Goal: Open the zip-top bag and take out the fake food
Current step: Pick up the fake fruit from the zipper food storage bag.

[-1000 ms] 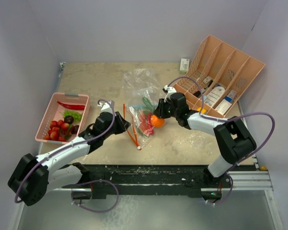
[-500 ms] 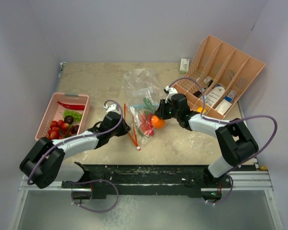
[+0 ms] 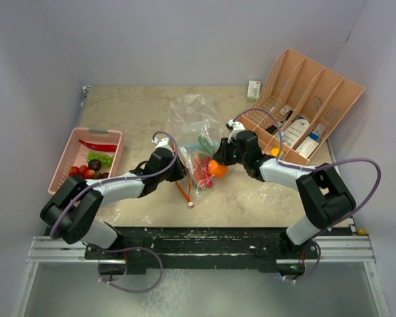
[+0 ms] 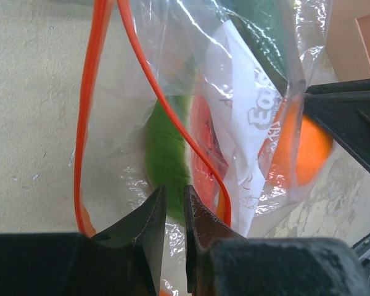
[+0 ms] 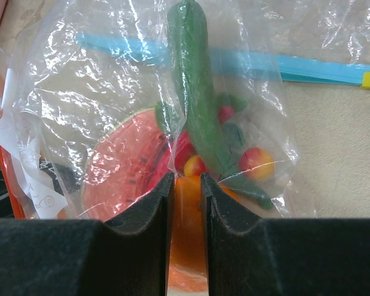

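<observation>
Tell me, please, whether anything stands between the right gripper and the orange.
Yes, the clear film of the zip-top bag does. The orange appears to lie inside it, so the right gripper pinches it through the plastic. The bag's orange zip strip gapes open on the side of the left gripper, probably the only free way out.

Slightly open: left end effector (image 4: 174,194); clamped: right end effector (image 5: 186,184).

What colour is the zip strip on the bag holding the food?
The zip strip is orange, best seen from the left wrist.
</observation>
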Robot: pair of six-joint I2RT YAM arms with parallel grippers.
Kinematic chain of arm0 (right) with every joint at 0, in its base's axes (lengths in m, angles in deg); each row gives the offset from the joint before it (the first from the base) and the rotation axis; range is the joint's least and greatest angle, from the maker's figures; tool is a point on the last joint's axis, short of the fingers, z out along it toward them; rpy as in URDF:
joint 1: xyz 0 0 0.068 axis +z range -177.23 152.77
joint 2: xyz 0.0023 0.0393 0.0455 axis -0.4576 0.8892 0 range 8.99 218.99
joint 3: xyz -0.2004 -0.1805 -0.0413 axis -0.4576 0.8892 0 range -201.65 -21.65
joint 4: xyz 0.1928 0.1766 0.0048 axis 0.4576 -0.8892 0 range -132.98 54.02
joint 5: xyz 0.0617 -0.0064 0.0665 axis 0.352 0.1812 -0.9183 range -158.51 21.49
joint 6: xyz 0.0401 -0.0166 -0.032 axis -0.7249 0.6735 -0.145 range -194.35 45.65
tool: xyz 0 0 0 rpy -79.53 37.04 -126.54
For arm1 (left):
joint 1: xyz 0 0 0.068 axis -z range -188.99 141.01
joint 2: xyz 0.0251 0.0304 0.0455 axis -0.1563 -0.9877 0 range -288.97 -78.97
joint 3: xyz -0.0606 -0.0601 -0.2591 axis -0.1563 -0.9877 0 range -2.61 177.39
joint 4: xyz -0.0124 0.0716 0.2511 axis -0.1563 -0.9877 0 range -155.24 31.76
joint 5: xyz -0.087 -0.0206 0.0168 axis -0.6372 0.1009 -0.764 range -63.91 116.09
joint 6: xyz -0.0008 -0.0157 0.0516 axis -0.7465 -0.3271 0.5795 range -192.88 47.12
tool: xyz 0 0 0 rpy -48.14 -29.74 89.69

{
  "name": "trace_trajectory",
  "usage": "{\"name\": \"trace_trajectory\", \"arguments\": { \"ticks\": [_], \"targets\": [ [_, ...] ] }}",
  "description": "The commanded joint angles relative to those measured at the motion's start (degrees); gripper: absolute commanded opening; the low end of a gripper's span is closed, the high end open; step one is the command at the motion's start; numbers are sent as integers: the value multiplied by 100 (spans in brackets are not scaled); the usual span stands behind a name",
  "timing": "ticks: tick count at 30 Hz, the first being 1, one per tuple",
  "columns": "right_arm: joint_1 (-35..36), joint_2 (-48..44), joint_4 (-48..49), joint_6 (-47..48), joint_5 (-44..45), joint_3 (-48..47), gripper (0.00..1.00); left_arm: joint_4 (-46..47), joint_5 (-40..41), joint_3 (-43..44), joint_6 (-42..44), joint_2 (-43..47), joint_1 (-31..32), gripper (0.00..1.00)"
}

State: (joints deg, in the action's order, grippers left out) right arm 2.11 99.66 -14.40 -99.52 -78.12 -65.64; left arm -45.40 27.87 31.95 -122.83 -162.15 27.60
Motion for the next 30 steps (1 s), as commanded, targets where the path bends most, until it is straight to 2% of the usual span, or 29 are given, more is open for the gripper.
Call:
{"name": "trace_trajectory", "arguments": {
  "ticks": [1, 7, 15, 26, 30],
  "targets": [
    [64, -16, 73, -90, -63, 115, 25, 368, -103, 267, 21, -238, 85, 21],
    [182, -44, 160, -149, -33, 288, 25, 311, -7, 618, 61, -602, 264, 32],
    [289, -2, 289, -226, 20, 500, 25, 145, 154, 712, 144, -449, 460, 48],
    [333, -32, 242, -218, 38, 473, 26, 168, 139, 702, 364, -573, 555, 59],
    [335, -32, 241, -208, 47, 501, 26, 475, -64, 617, 404, -640, 558, 64]
  ]
}}
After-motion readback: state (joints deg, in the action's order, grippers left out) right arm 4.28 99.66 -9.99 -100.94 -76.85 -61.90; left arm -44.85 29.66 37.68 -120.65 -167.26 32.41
